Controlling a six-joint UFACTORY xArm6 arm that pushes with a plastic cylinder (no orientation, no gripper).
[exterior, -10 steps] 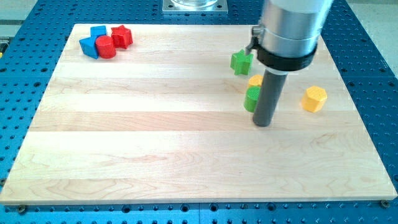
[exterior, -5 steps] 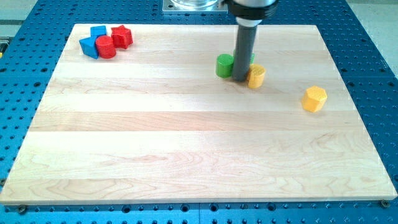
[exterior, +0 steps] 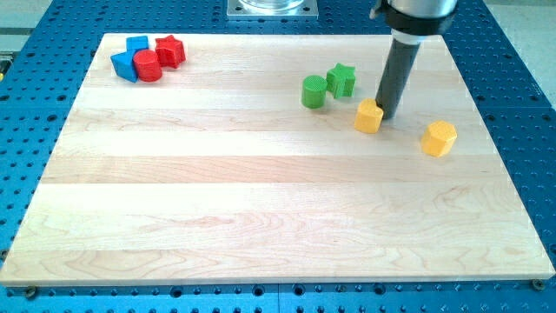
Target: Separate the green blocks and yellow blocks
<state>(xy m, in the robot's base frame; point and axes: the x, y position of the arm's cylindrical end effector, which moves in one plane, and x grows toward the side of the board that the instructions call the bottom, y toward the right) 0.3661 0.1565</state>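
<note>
Standing on the wooden board (exterior: pixel 261 191), my tip (exterior: pixel 390 117) is right beside the yellow heart (exterior: pixel 368 116). It sits on the right side of that block, at its top corner, so close that it seems to touch it. I have no fingers at all, just a dark rod (exterior: pixel 399 74) that goes straight up out of the view's top.

To the left of the yellow heart, and a bit higher up, are the two green blocks. The green cylinder (exterior: pixel 314 91) is on the left. The green star (exterior: pixel 340 79) is just beside it on the right, a little nearer the view's top. There is a small gap between the two. The star is near the rod but not touching it.

Off to the right is the yellow hexagon (exterior: pixel 439 137). It sits alone, apart from the other yellow block, and my tip is between the two yellow blocks.

Far away in the top left corner of the board is a little bunch of four blocks packed close together. I see a blue block (exterior: pixel 136 43) at the top, a red star (exterior: pixel 170 51) on the right, a red cylinder (exterior: pixel 147 66) at the bottom and one more blue block (exterior: pixel 124 64) on the left.

All around the board is a blue table (exterior: pixel 35 130) full of small holes.
</note>
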